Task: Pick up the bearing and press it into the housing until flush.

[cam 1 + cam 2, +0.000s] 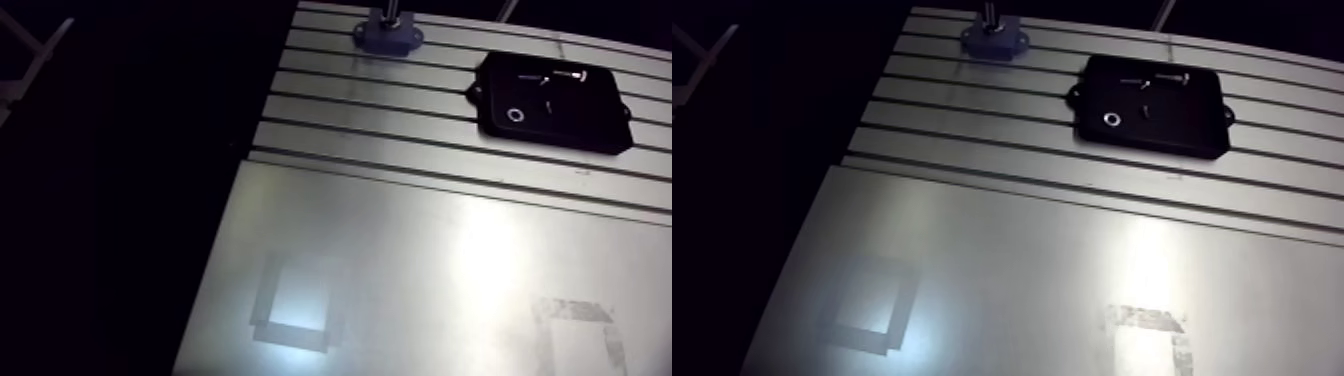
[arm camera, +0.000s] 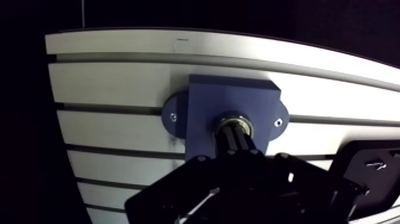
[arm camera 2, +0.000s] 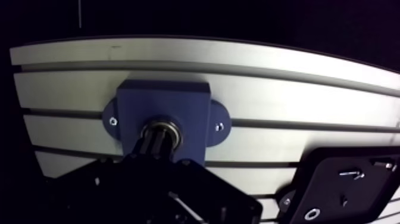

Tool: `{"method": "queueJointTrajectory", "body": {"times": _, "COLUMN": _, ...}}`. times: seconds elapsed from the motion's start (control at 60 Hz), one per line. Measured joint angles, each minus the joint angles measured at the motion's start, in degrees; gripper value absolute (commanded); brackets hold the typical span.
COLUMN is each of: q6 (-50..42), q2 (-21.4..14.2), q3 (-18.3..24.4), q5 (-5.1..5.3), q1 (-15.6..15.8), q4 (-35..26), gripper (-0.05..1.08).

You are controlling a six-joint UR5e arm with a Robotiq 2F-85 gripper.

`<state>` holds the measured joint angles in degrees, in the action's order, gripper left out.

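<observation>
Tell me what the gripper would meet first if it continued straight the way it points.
The bearing in the blue housing, directly under the gripper; whether they already touch is unclear.

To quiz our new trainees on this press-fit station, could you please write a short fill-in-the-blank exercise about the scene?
1. The housing on the slotted table is coloured ____.
2. A screw sits in each of its ____ side ears.
3. The gripper bears on the ____, the metal ring seated in the housing's bore.
4. The tray of small parts beside the housing is ____.
Missing words: blue; two; bearing; black.
</observation>
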<state>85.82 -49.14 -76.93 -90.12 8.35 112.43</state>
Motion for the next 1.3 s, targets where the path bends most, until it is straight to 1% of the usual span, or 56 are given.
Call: {"method": "queueJointTrajectory", "body": {"times": 1.3, "q6": 0.62, "q2": 0.62, "q3": -0.36, "q5": -0.03, "q1": -0.11, "q4": 0.03, "gripper": 1.08}}
